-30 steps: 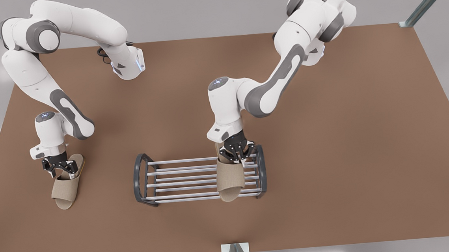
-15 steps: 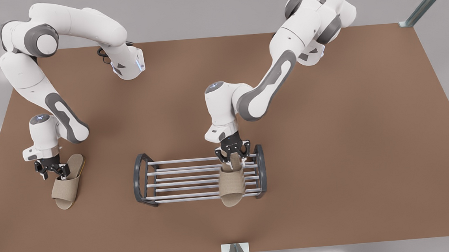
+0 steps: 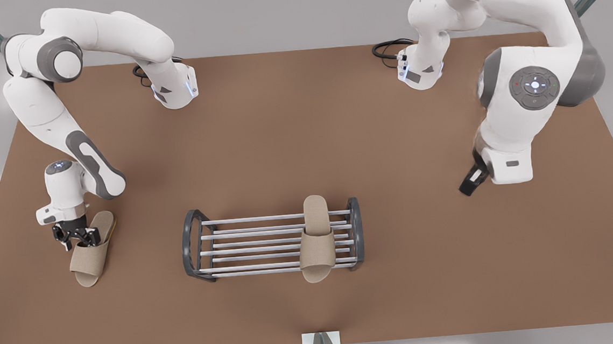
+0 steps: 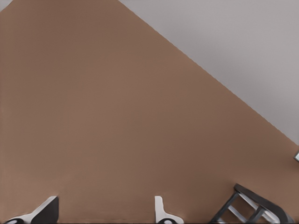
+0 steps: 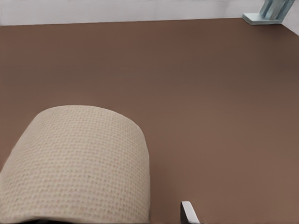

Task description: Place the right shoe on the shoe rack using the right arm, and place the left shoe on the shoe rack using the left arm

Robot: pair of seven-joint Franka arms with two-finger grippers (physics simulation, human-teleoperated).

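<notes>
- The left gripper (image 3: 470,181) no longer sits at the heel of the slipper on the shoe rack (image 3: 193,243). It now hangs well clear of the rack, toward the front view's right, above the bare table (image 3: 410,272).
- Its whole arm (image 3: 517,103) has swung back and up, so its wrist now looms large at the front view's right.
- In the left wrist view its fingers (image 4: 161,212) are spread apart with nothing between them.
- The released slipper (image 3: 316,236) now lies free across the bars, its heel toward the back rail.
- The right gripper (image 3: 76,236) has shifted slightly and come lower at the strap of the other slipper (image 3: 90,258).
</notes>
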